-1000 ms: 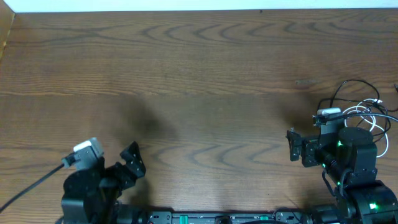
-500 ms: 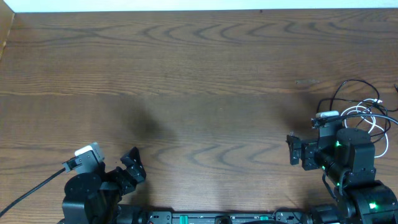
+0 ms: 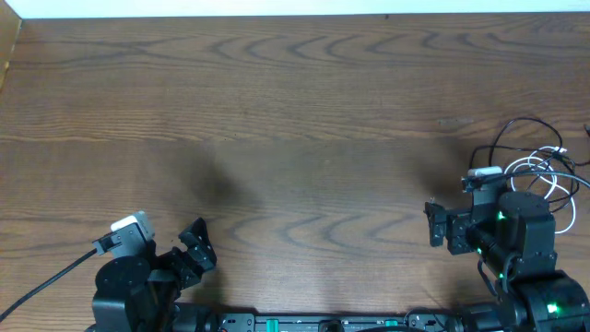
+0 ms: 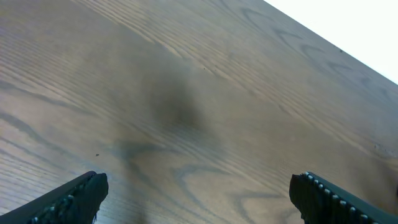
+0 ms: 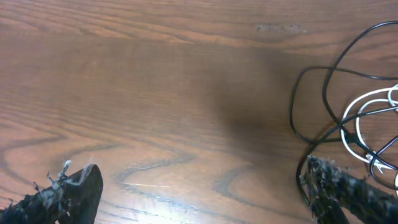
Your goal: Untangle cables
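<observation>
Cables point(image 3: 539, 164): black and white, lay looped together on table point(image 3: 295, 111) at 3 o'clock, beside right gripper point(image 3: 431, 221).
Left gripper point(image 3: 192, 247): sat at 7 o'clock, released, empty.
Right gripper: sat at 4 o'clock, released, empty.

A dark brown wood-grain surface point(image 3: 295, 138) fills the view, with a faint pale scuff point(image 3: 454, 121) toward its right side and a white strip point(image 3: 277, 7) along its far edge.

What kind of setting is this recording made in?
Probably a robotics test bench, not a home: brown wood-grain tabletop, black left robot arm and black right robot arm at its near edge, tangled thin black and white cables.
</observation>
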Available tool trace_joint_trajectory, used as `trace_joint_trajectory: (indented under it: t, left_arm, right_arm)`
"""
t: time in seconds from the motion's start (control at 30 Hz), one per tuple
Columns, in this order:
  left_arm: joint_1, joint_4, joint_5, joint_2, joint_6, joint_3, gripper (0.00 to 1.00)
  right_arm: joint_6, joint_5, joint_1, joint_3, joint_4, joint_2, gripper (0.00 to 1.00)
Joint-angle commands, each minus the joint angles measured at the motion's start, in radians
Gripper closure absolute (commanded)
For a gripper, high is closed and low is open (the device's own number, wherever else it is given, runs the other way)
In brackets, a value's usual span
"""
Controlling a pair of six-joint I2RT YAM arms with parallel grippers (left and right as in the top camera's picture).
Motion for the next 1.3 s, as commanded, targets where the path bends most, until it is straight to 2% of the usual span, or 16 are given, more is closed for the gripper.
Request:
trace_joint_trajectory:
  t: [0.0,0.1,0.23,0.43,0.8,1.03,1.27]
  left_arm:
    - [0.003,0.0,0.002,-0.003,0.021,-0.007,0.02]
    - [0.003,0.0,0.002,-0.003,0.021,-0.007,0.02]
    - [0.003,0.0,0.002,-0.003,0.021,-0.007,0.02]
    - [0.003,0.0,0.002,-0.003,0.021,-0.007,0.02]
    - [0.003,0.0,0.002,-0.003,0.021,-0.007,0.02]
    - [0.003,0.0,0.002,-0.003,0.021,-0.007,0.02]
    - [0.003,0.0,0.002,-0.003,0.021,-0.007,0.02]
  right_arm:
    - [-0.012,0.031,0.006,-0.047,0.011,-0.086,0.01]
    - [-0.012,0.031,0.006,-0.103,0.081,-0.164,0.01]
    - [-0.012,0.031,0.006,-0.22,0.275,-0.286,0.01]
    - [-0.012,0.031,0.006,-0.457,0.694,-0.48,0.01]
    - [-0.012,0.065,-0.008,-0.701,1.099,-0.594,0.01]
    - [-0.012,0.175,-0.016,-0.7,1.106,-0.594,0.01]
    - [-0.012,0.18,-0.067,-0.7,1.056,-0.594,0.01]
